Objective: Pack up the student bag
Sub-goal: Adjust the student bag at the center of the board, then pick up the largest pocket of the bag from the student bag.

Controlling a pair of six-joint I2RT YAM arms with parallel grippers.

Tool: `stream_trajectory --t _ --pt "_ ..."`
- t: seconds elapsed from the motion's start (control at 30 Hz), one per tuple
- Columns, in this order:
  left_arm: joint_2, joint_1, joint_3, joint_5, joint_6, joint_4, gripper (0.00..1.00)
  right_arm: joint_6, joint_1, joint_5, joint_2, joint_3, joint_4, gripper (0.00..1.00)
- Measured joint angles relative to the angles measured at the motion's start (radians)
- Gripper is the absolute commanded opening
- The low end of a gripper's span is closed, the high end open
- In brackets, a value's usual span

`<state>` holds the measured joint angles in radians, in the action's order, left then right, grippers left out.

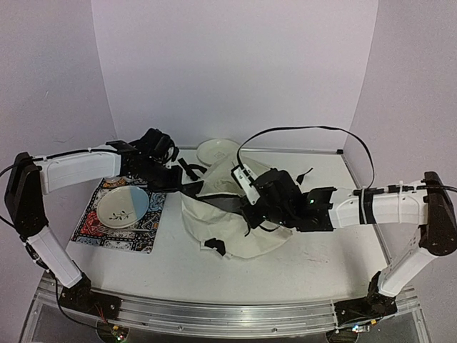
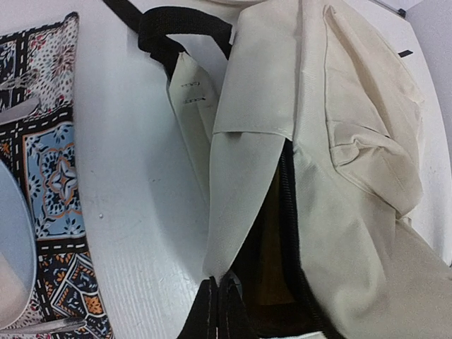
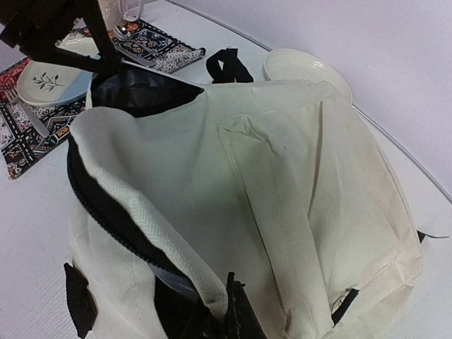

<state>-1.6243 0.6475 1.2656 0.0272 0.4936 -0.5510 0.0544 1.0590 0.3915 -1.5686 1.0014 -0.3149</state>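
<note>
No words can be read anywhere. The student bag has a pale tag just under its black strap. Two short lines of tiny dark print sit on that tag, but they are too small to make out.
</note>
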Motion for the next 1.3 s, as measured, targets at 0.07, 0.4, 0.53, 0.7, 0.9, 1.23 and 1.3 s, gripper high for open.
stream_trajectory --t 0.07,0.4,0.53,0.7,0.9,1.23,1.3 --pt "0.015 -0.022 -0.031 0.005 0.000 -0.001 0.00 0.016 0.002 0.006 0.014 -0.009 -0.001 0.00" --pt "0.176 -0.065 -0.242 0.137 0.017 0.100 0.17 0.065 0.002 -0.159 0.034 -0.017 -0.003 0.22" --pt "0.260 -0.057 -0.292 0.178 0.027 0.166 0.33 0.071 0.002 -0.266 0.011 0.014 0.001 0.36" --pt "0.390 0.031 -0.368 0.163 0.034 0.230 0.52 0.076 0.002 -0.305 0.019 0.036 0.024 0.49" --pt "0.480 0.216 -0.424 0.099 0.058 0.321 0.61 0.082 0.000 -0.272 0.120 0.001 0.108 0.60" --pt "0.376 0.500 -0.463 -0.098 0.111 0.438 0.69 0.158 -0.061 -0.267 0.301 -0.198 0.175 0.65" --pt "0.332 0.550 -0.462 -0.132 0.117 0.470 0.69 0.182 -0.085 -0.274 0.315 -0.235 0.182 0.66"
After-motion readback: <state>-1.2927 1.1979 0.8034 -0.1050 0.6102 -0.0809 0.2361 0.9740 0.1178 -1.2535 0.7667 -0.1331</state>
